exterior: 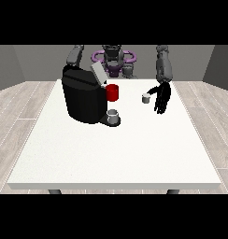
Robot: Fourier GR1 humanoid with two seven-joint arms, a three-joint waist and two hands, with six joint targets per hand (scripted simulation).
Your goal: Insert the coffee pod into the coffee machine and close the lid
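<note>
The coffee pod (pixel 146 98) was seen on the desk (pixel 116 154), right of the coffee machine (pixel 84 99), not yet picked up. The robot hand (pixel 161 99) at the view's right was held beside it w/ fingers straight. Lid (pixel 99 73) was left up.

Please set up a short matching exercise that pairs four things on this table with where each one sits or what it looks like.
Things:
1. coffee machine
2. red cup
3. coffee pod
4. grey cup

Descriptions:
A. small and grey, on the table beside the hand at the view's right
B. on the machine's base at its front
C. large and black, lid raised
D. above the grey cup, next to the machine's right edge in the view

Pairs: 1-C, 2-D, 3-A, 4-B
</note>
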